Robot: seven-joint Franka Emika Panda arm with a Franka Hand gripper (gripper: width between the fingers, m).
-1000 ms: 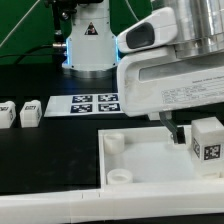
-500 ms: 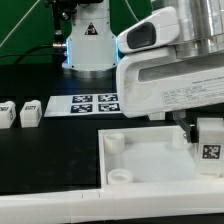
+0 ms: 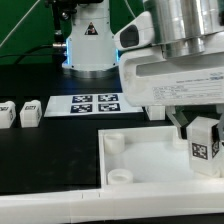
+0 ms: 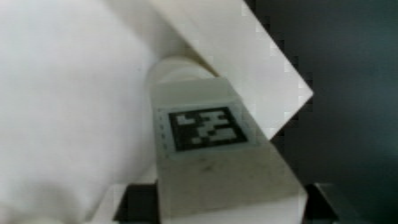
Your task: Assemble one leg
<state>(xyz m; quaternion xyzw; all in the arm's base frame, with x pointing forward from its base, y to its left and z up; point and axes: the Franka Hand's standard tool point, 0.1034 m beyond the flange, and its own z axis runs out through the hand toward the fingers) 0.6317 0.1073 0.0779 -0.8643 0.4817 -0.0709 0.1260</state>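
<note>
My gripper [image 3: 198,132] is shut on a leg [image 3: 205,146], a small white block with a black-and-white tag. It holds the leg upright over the far-right part of the large white panel [image 3: 150,160], by its right edge. In the wrist view the leg [image 4: 215,140] fills the space between the dark fingers [image 4: 139,205], with the panel [image 4: 71,90] behind it and a rounded socket [image 4: 178,70] just past its tip. Whether the leg touches the panel cannot be told. Two more legs [image 3: 30,112] [image 3: 5,113] stand at the exterior view's left.
The marker board [image 3: 97,102] lies behind the panel. The panel's left side has two round corner sockets [image 3: 112,141] [image 3: 118,175]. A white lamp-like stand [image 3: 88,45] is at the back. A white ledge [image 3: 60,205] runs along the front.
The wrist has turned and the arm now stands more upright over the panel. The held leg has shifted slightly to the exterior view's left, still gripped.
</note>
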